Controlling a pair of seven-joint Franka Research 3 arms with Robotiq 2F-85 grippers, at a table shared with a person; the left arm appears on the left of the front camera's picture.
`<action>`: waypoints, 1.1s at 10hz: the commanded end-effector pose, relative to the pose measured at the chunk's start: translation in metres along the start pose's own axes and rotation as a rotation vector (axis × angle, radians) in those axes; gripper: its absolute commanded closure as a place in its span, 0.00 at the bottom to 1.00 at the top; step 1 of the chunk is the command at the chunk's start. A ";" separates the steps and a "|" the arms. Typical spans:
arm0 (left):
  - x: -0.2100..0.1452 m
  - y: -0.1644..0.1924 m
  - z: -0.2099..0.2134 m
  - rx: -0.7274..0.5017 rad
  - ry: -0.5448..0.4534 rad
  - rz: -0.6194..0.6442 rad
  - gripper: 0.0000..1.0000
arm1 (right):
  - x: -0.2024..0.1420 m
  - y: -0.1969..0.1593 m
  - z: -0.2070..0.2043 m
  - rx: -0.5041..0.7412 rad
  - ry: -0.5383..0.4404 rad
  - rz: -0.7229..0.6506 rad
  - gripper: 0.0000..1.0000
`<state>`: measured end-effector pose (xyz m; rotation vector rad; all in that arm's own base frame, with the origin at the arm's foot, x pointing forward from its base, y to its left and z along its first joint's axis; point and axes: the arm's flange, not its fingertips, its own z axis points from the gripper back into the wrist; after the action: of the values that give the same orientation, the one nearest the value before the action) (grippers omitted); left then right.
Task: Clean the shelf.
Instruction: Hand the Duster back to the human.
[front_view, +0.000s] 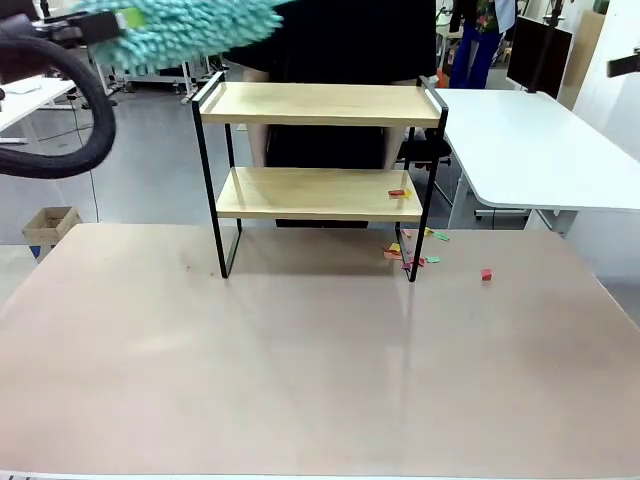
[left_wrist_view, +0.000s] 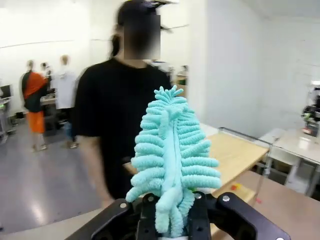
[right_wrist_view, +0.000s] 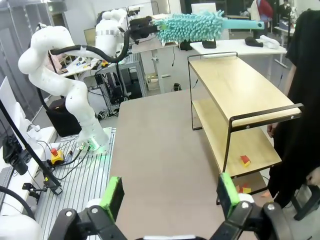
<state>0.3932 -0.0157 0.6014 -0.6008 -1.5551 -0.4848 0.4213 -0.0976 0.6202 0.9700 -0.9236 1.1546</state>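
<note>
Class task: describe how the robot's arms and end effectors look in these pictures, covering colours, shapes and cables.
The left arm is glossy white, built of rounded, bulbous segments, with a thick black cable looping beside it. Its left end effector is black with silver screws. The right end effector is black too, with two fingers carrying bright green pads.
</note>
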 end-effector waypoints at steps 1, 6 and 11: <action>-0.002 0.009 0.021 0.145 -0.016 0.023 0.83 | -0.001 0.004 0.000 0.003 0.011 0.010 0.00; -0.032 0.025 0.073 0.461 0.056 -0.007 0.83 | -0.001 0.004 0.000 0.003 0.011 0.010 0.00; -0.102 -0.012 0.080 0.581 0.150 -0.012 0.83 | -0.001 0.004 0.000 0.003 0.011 0.010 0.00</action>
<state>0.3375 0.0215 0.5168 -0.1289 -1.4532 -0.0748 0.4211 -0.0975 0.6202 0.9700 -0.9233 1.1548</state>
